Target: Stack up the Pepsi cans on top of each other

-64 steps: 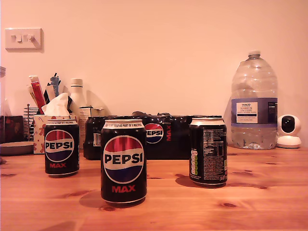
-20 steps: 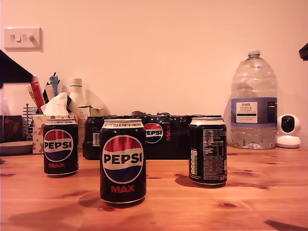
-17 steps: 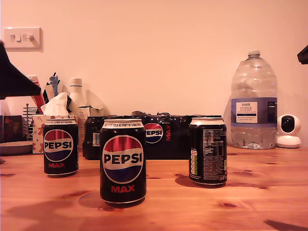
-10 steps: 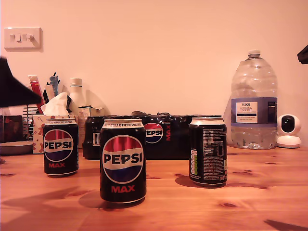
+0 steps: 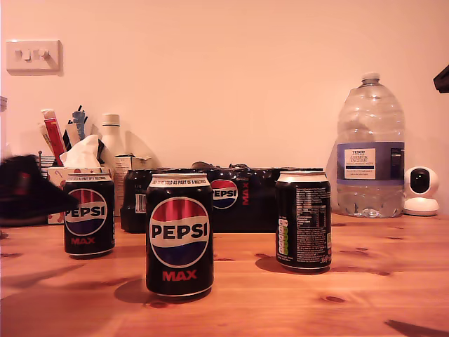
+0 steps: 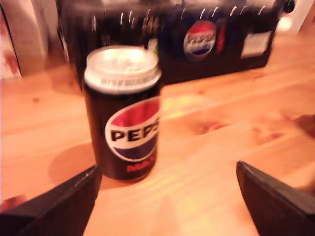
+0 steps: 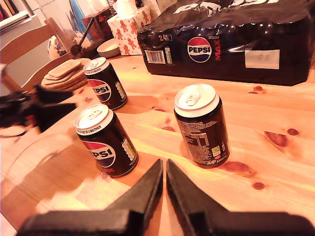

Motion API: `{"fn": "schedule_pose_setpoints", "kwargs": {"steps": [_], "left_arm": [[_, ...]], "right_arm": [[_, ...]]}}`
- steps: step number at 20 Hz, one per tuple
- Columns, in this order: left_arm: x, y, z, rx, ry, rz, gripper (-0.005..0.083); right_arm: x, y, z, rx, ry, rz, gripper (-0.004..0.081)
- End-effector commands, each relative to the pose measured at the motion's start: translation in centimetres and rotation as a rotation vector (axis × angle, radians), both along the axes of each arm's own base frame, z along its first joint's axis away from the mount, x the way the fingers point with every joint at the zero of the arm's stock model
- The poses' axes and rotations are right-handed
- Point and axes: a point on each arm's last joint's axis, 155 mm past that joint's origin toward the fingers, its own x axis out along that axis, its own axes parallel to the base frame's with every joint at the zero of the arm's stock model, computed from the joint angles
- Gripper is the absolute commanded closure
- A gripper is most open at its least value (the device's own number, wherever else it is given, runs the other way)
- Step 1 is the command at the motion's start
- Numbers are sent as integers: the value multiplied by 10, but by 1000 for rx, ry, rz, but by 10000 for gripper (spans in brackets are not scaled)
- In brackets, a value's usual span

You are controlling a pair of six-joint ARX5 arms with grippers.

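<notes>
Three black Pepsi cans stand upright and apart on the wooden table: one at the exterior view's left (image 5: pixel 89 214), one in the front middle (image 5: pixel 179 235), and one at the right (image 5: pixel 303 220) with its small print facing out. My first gripper (image 5: pixel 31 193) is a dark blur low beside the left can. In the first wrist view that can (image 6: pixel 123 113) stands just ahead of my first gripper (image 6: pixel 167 166), which is open wide and empty. My second gripper (image 7: pixel 164 187) is shut on nothing, above the table in front of the middle can (image 7: pixel 106 140) and the right can (image 7: pixel 202 125).
A black shrink-wrapped Pepsi Max multipack (image 5: pixel 231 200) stands behind the cans. A big water bottle (image 5: pixel 370 151) and a small white camera (image 5: pixel 421 191) are at the exterior view's right, a tissue box (image 5: pixel 74 172) at its left. Coasters (image 7: pixel 64 73) and a bowl (image 7: pixel 108 48) lie nearby.
The dark gripper at the exterior view's left has come into view and dropped from high up to table level beside the left can. The cans have not moved.
</notes>
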Motion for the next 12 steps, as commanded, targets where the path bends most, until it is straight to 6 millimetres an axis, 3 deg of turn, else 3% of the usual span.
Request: {"fn": "schedule_pose_setpoints", "kwargs": {"steps": [1,7,12], "left_arm": [[13,0,1,2,-20,-1,-17],[57,-4,-2,7,-33,-3,-17],[80,-13,-15,-1,9,-45,-17]], "right_arm": [[0,1,-3,-4,4,5,783],[1,0,-4,-6,3,-4,783],[3,-3,-4,-12,1,-20,783]]}}
